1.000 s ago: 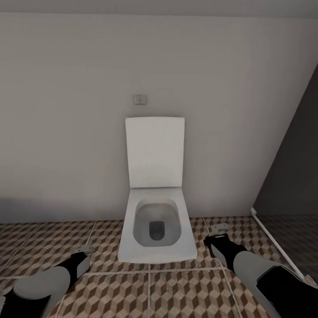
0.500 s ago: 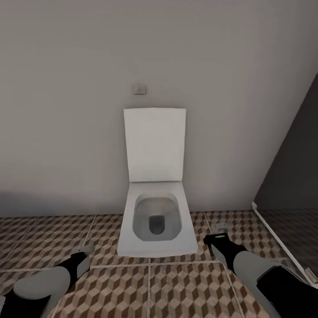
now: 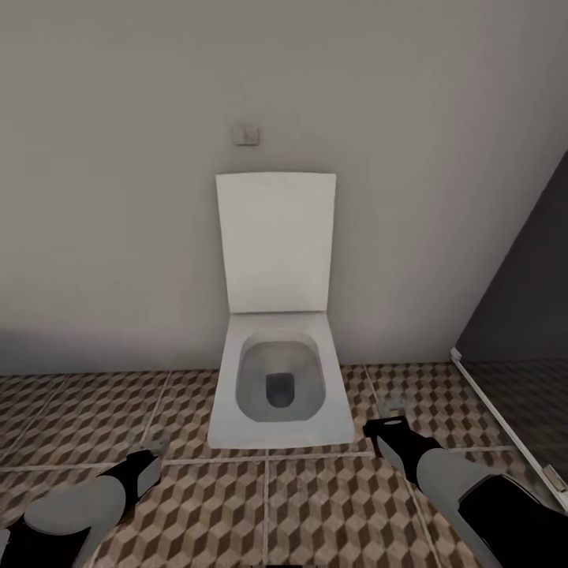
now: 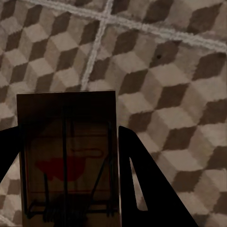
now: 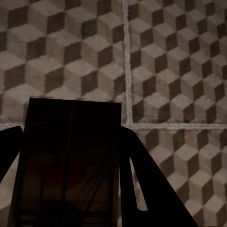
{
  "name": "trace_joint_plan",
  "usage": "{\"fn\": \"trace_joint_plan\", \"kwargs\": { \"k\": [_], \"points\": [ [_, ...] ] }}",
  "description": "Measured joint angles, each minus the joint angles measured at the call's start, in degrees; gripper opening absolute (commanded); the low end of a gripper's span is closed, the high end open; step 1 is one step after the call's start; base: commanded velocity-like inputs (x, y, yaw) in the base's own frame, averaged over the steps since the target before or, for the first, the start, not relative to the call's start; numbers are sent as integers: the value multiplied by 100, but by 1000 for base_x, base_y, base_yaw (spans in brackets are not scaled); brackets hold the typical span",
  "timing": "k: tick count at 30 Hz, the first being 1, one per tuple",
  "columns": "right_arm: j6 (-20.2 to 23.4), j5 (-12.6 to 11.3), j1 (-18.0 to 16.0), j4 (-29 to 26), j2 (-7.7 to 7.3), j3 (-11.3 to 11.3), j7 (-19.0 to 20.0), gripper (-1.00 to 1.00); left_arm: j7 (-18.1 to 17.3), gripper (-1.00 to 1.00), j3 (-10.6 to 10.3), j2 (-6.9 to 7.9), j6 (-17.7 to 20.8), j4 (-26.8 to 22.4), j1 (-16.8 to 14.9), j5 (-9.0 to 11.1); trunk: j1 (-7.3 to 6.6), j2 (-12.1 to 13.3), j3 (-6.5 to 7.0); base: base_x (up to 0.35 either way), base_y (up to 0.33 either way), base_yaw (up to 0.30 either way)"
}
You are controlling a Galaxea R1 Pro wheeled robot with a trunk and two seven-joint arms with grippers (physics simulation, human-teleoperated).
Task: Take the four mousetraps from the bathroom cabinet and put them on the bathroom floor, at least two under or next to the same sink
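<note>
Left claw (image 4: 66, 189) pinches a brown mousetrap (image 4: 68, 156) with red print.

The white square toilet (image 3: 279, 386) stands in the middle, on the cube-patterned tiled bathroom floor (image 3: 315, 505), with its back against the plain grey wall (image 3: 118, 197). Its flat white lid (image 3: 276, 241) stands up against the wall. A small grey flush button (image 3: 246, 134) sits on the wall above the lid. A dark glass panel (image 3: 525, 315) stands to the right. Each gripper has a small wooden mousetrap between its fingers: the left gripper (image 4: 71, 156) one mousetrap (image 4: 68, 156), the right gripper (image 5: 71, 161) another mousetrap (image 5: 71, 161), both above the floor.
</note>
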Motion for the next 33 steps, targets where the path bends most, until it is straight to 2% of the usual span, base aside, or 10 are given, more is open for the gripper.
{"fn": "trace_joint_plan", "kwargs": {
  "k": [19,33],
  "points": [
    [-26,-12,0,-6,0,0,0,-100,-6,-100,-1,-7,2,-4,0,-8,49,-26,-421,0,0,-1],
    [-51,-18,0,-8,0,0,0,-100,-21,-100,-9,-9,-9,-4,0,-9,85,-44,-685,0,0,-111]
  ]
}}
